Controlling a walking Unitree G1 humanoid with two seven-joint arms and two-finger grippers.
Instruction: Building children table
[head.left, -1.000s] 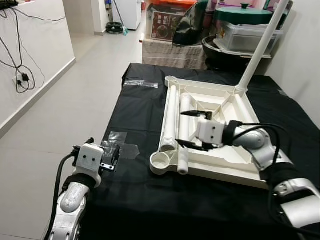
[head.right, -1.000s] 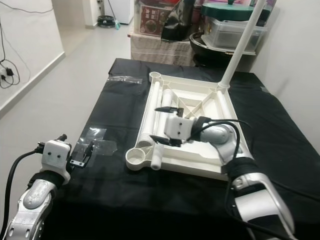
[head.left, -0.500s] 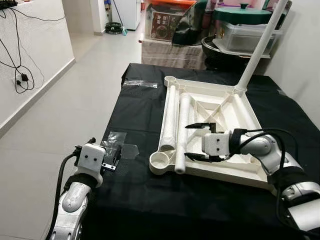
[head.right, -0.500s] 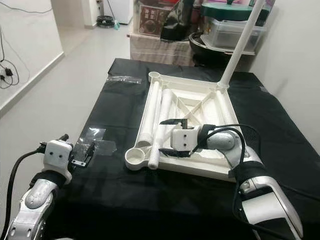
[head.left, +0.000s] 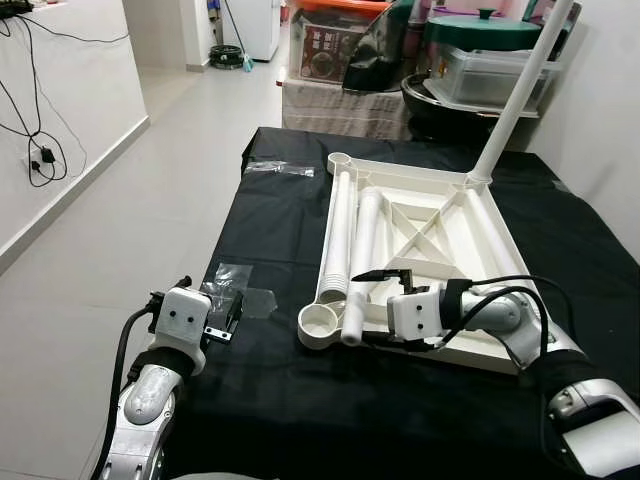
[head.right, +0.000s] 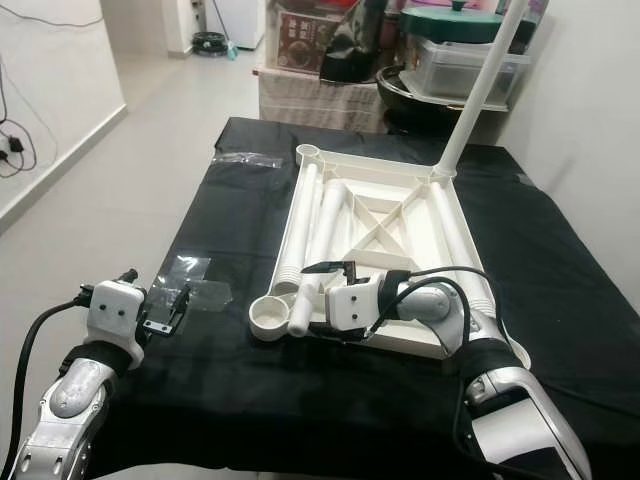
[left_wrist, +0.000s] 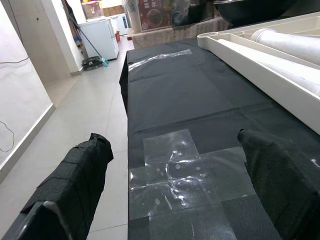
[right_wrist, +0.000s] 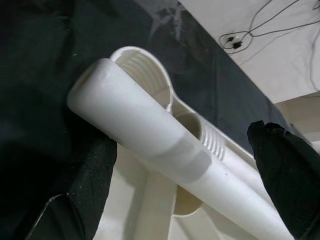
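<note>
A white table top (head.left: 410, 172) lies upside down on the black-covered table (head.left: 280, 390). One white leg (head.left: 515, 100) stands upright in its far right corner. Two loose legs lie inside along its left side: a ribbed one (head.left: 338, 240) and a smooth one (head.left: 362, 250). My right gripper (head.left: 368, 306) is open at the near left corner, its fingers either side of the smooth leg's (right_wrist: 165, 145) near end, beside the round corner socket (head.left: 318, 325). My left gripper (head.left: 228, 318) hangs open over strips of clear tape at the table's left edge.
Another strip of clear tape (head.left: 282, 168) lies at the table's far left corner. Behind the table are boxes (head.left: 335, 45), a lidded bin (head.left: 495, 70) and a dark pot. A white wall runs close on the right; tiled floor (head.left: 150, 200) is on the left.
My right gripper has drawn back toward the near left corner and sunk lower. The smooth leg's near end has slid leftward toward the socket. The left arm has not moved.
</note>
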